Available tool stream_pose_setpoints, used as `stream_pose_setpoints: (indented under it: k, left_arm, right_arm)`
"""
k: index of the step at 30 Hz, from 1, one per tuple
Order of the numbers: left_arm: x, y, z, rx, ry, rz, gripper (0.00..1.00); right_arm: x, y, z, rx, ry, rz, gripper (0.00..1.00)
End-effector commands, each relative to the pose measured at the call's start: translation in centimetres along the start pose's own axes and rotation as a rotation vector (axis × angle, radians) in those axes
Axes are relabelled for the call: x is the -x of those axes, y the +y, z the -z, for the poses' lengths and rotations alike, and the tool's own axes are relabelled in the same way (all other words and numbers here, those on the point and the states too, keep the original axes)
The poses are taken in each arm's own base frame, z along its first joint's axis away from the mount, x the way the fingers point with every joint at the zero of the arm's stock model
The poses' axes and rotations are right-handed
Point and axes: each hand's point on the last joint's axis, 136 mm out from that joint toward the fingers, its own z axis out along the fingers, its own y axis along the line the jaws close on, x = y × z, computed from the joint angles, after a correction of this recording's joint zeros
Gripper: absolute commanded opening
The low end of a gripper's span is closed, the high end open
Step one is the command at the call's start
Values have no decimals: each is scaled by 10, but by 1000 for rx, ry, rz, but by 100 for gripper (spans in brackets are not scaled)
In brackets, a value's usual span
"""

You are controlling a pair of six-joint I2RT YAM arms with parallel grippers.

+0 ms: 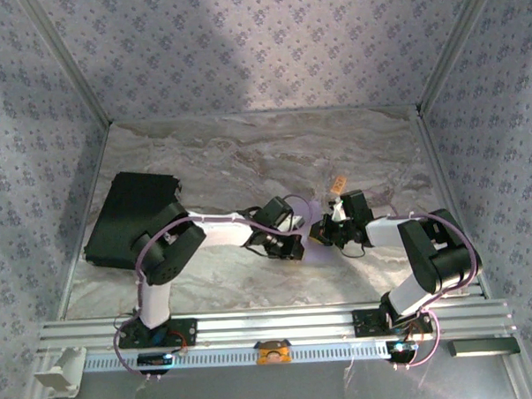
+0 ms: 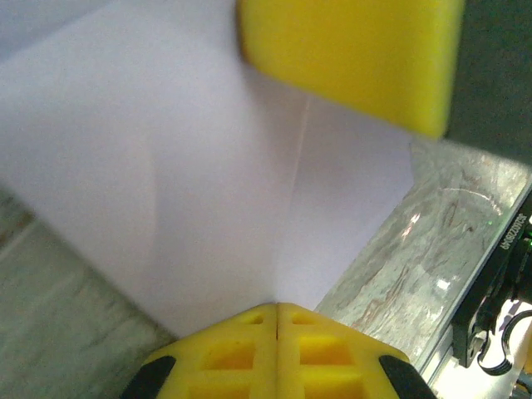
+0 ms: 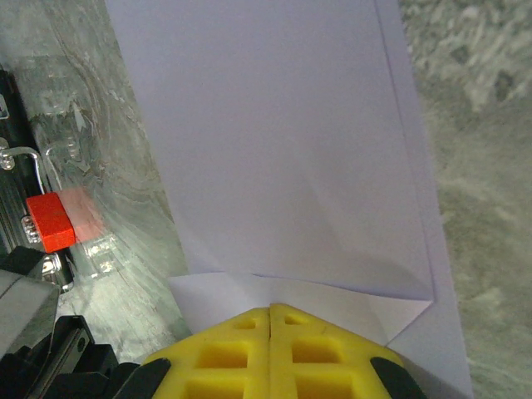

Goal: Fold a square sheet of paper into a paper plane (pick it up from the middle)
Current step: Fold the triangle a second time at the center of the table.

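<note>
Top view: black pad (image 1: 130, 219) far left, tan block (image 1: 338, 184) mid-table.
Left wrist view: left gripper (image 2: 277, 309) pinched shut on the creased lavender sheet (image 2: 166, 166) lying on the tabletop.
Right wrist view: right gripper (image 3: 271, 312) clamps its folded edge; red object (image 3: 50, 223) at left.

The grey marbled tabletop (image 1: 264, 155) lies bare across the upper part of the top view, wall to wall, leaving wide passage there. At middle left a black rectangular pad (image 1: 130, 219) blocks the way. In the centre the left gripper (image 1: 295, 249) and right gripper (image 1: 323, 232) nearly meet, closing that gap, with a small tan block (image 1: 338, 184) just above the right one. At lower centre, bare table separates them from the aluminium rail (image 1: 271, 325).
</note>
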Motion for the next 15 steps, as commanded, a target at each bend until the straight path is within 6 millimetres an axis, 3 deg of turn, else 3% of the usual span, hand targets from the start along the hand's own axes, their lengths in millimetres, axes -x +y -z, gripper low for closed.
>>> stream_pose_setpoints:
  k: [1, 6, 11, 15]
  left_arm:
    - [-27, 15, 4, 55, 57, 16, 2]
    - [-36, 19, 14, 85, 77, -19, 1]
    - [-17, -22, 34, -13, 11, -78, 0]
    - [2, -35, 39, -36, -23, -108, 0]
  right_arm:
    - [-14, -33, 0, -129, 35, -61, 2]
    - [-16, -31, 4, -134, 36, -53, 2]
    - [-15, -29, 5, -127, 28, -52, 2]
    - [-14, -28, 5, -121, 27, -53, 2]
